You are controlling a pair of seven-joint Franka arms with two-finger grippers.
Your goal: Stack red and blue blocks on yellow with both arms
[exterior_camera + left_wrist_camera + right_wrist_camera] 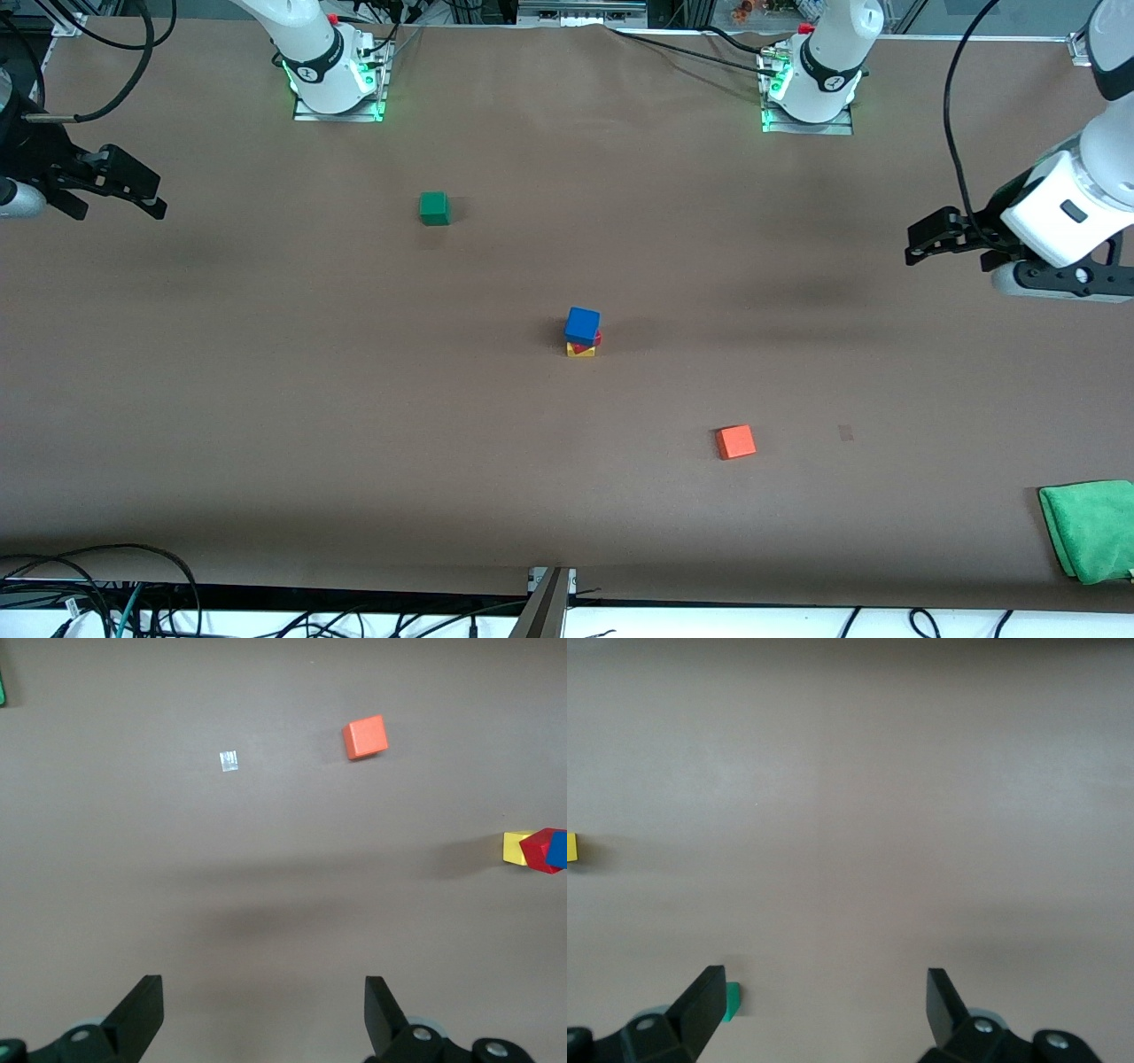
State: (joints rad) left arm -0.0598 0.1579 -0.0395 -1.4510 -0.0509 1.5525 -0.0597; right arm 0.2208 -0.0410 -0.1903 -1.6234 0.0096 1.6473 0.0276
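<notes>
At mid-worktop (266, 372), blue block (582, 324) atop red block (594, 338) atop yellow (580, 350), red turned askew; light, stiff, matte, best taken by opposite flat faces; left pincer (926, 244) and right pincer (146, 197) both open, empty, waiting over the worktop's ends.

Wide brown paper-covered table (266, 399), green cloth (1091, 529) at its edge, black cables (89, 594) below.

I see a green cube (434, 208) on the table (266, 399) toward the bases, an orange cube (735, 441) nearer the front camera, and a folded green cloth (1091, 529) at the left arm's end, near the front edge.
</notes>
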